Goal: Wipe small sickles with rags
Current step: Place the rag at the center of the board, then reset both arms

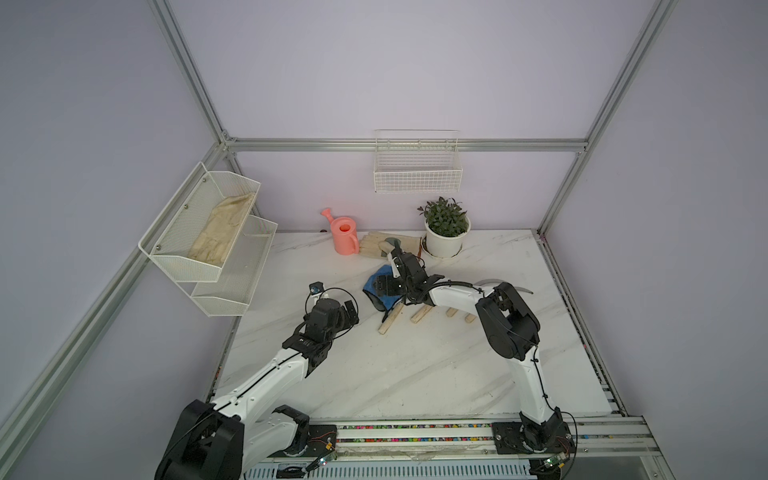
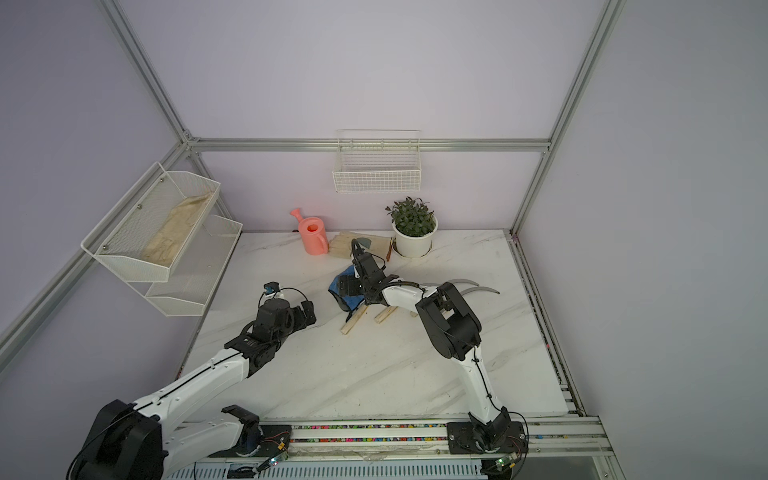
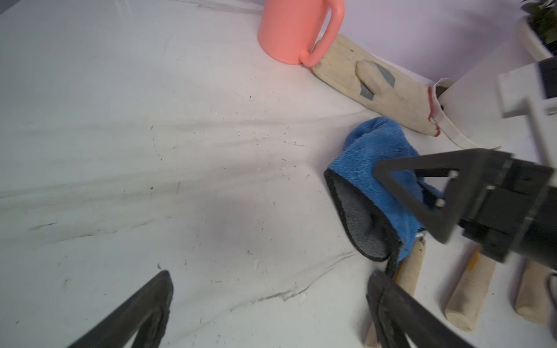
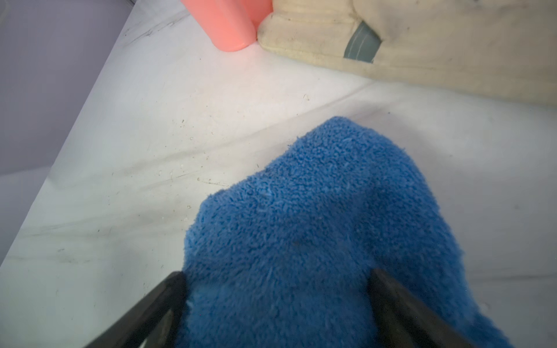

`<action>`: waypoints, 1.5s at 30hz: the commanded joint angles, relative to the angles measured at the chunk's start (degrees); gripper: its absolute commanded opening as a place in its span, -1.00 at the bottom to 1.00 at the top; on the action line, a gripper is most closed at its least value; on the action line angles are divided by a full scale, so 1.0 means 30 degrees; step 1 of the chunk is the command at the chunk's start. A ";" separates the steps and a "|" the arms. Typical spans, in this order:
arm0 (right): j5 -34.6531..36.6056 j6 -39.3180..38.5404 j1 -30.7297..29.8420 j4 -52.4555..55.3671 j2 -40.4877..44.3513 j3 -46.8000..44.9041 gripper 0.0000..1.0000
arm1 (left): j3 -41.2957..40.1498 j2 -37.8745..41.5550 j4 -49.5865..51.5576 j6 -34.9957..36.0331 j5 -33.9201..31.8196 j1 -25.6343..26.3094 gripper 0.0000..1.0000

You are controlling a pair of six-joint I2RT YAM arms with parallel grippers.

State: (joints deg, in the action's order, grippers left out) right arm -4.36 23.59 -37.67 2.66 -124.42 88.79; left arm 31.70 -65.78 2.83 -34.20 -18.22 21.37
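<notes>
pink watering can [image 1: 345,237] — beige glove [image 1: 371,245] — potted plant [image 1: 445,243]

Sickle blades [image 1: 486,282] mostly under R arm [image 1: 453,296]

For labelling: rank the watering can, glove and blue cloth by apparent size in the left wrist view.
1. Blue cloth, nearest the camera.
2. Glove.
3. Watering can, cropped, so unsure against the glove.

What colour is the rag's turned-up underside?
Grey, edged in black trim; the rag is blue on top. Best seen in the left wrist view.
</notes>
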 commanded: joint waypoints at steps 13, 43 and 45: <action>0.1049 -0.2560 0.1570 0.7484 0.5057 0.4278 0.94 | 0.6866 0.0337 0.6829 -0.1936 -0.4610 -0.0824 0.99; 0.7255 -0.6662 1.0855 -1.5937 0.8276 -1.8265 0.94 | -0.5646 -0.0032 -1.3306 1.0127 -0.3531 -0.6034 0.99; 0.6784 -0.6555 1.1032 -1.5945 0.7817 -1.8143 0.94 | -0.5126 -0.1236 -1.3984 1.0314 -0.1947 -0.6403 1.00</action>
State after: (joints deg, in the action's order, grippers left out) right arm 19.57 7.18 -5.19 -35.22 -99.90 33.54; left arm 13.28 -66.65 -28.93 -6.68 -31.29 3.42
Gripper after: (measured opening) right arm 0.970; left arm 0.999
